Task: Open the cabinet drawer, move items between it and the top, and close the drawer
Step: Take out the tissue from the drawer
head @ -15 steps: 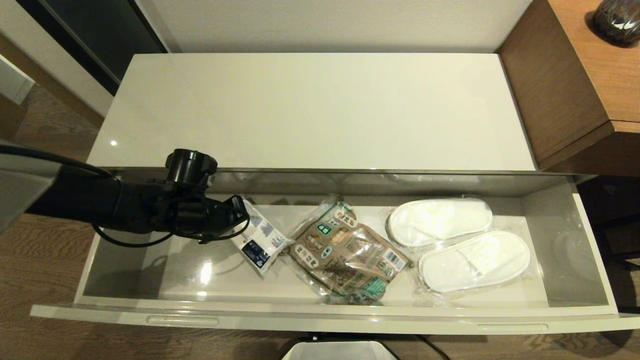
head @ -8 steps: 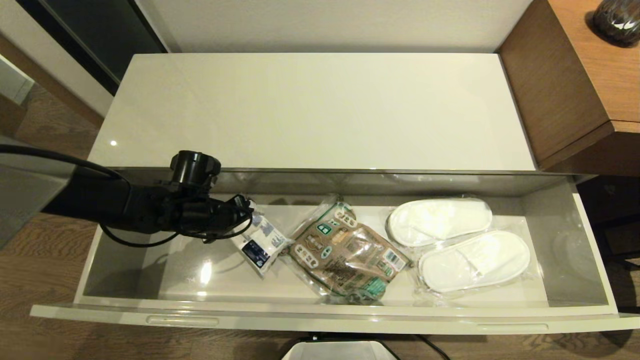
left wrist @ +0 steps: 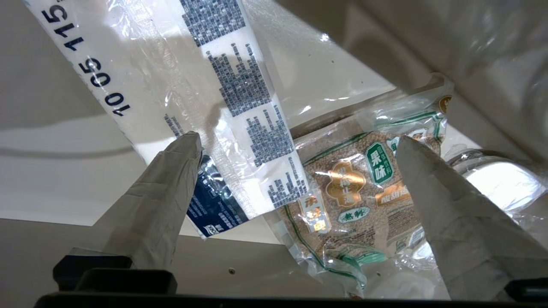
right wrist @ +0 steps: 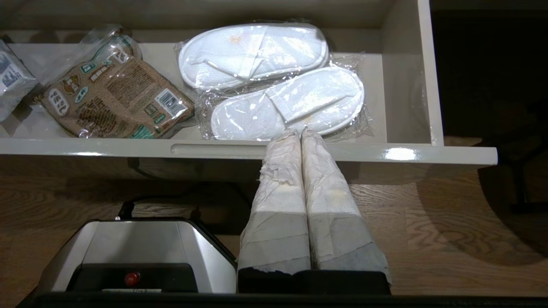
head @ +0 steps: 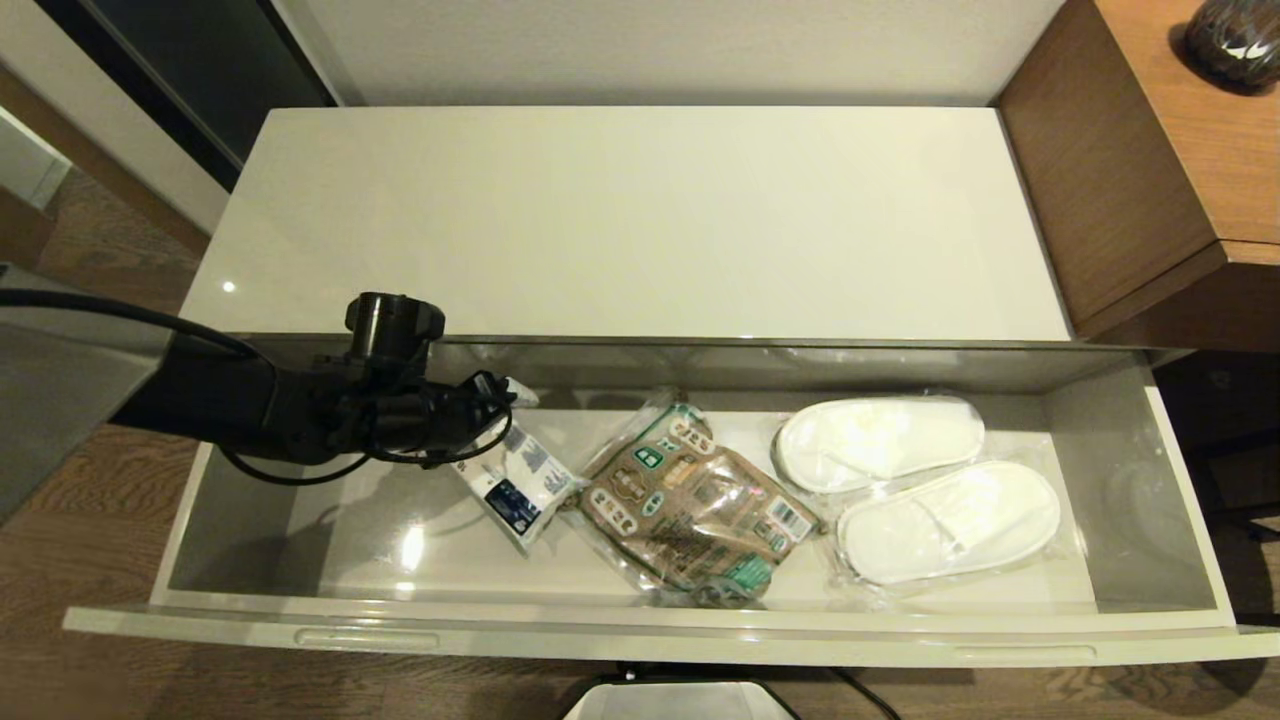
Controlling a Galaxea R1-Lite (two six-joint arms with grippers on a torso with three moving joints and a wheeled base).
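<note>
Spreading apart since before, left claw [head: 500,400] hides the white packet's [head: 520,478] top end.

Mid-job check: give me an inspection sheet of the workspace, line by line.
Surface: cabinet top bare, glossy.
Job's things: drawer open; white packet and wrapped slippers lie inside.
Clutter: brown-and-green packet between them.
Hands: left hand open, over the white packet; right hand shut, parked outside the drawer front.
Cables: black cable looped under the left arm.
Surroundings: wood desk, wood floor.
</note>
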